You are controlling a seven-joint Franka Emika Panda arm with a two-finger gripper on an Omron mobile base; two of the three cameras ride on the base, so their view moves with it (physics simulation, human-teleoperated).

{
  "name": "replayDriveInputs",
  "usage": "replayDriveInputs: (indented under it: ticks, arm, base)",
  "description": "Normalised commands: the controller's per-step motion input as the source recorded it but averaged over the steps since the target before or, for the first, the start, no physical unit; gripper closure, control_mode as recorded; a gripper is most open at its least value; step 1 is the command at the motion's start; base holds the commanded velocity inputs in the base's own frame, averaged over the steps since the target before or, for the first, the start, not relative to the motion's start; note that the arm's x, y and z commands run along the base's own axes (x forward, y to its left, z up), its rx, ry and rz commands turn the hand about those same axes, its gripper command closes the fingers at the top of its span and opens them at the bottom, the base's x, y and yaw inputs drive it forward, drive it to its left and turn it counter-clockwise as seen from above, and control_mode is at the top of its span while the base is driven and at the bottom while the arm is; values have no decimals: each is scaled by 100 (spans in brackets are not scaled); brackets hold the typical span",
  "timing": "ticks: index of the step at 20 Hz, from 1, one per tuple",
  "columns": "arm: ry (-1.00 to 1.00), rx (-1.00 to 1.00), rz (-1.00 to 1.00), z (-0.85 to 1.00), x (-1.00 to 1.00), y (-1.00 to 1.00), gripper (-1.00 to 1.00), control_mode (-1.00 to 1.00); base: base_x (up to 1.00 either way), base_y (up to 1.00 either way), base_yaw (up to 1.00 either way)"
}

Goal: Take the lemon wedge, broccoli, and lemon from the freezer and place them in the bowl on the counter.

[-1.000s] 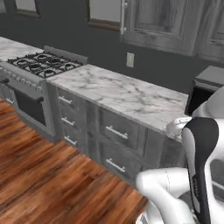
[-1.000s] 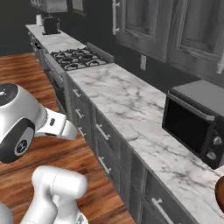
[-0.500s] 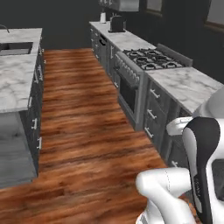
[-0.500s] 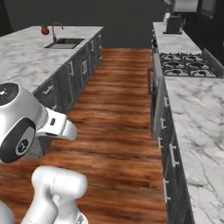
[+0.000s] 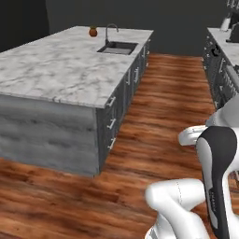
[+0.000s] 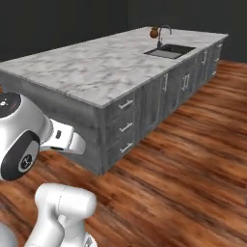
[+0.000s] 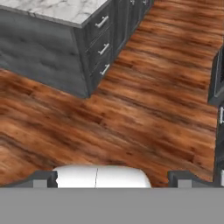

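My gripper (image 7: 113, 180) is open in the hand view, its two dark fingertips (image 7: 43, 178) far apart with nothing between them. It points down at bare wood floor (image 7: 131, 109) beside a dark grey island. The freezer, the bowl, the broccoli, the lemon and the lemon wedge are out of view. A strip of marble counter (image 5: 220, 39) over dark drawers runs along the right edge of the left base view. My white arm (image 5: 215, 163) rises folded close over the base.
A long marble-topped island (image 5: 65, 65) with grey drawers (image 6: 126, 126), a sink (image 5: 116, 46) and a faucet stands ahead. A small reddish round object (image 5: 93, 31) sits by the faucet. Wood floor (image 6: 193, 159) lies open between island and counter.
The whole picture has swung: the base has turned away from the wall counter and stove, past the aisle, and now faces the island. The arm keeps its folded pose.
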Motion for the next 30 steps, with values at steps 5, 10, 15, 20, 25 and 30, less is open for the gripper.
replayDriveInputs:
  ticks: [5, 10, 15, 20, 25, 30]
  arm:
    - [0, 0, 0, 0, 0, 0, -100, 100]
    - [0, 0, 0, 0, 0, 0, -100, 100]
    - [0, 0, 0, 0, 0, 0, -100, 100]
    - [0, 0, 0, 0, 0, 0, -100, 100]
    - [0, 0, 0, 0, 0, 0, -100, 100]
    - [0, 0, 0, 0, 0, 0, -100, 100]
  base:
    - [100, -37, 57]
    - [100, -22, 64]
    - [85, -10, 79]
    - [54, -3, 88]
    - [73, -6, 82]
    - [100, -27, 63]
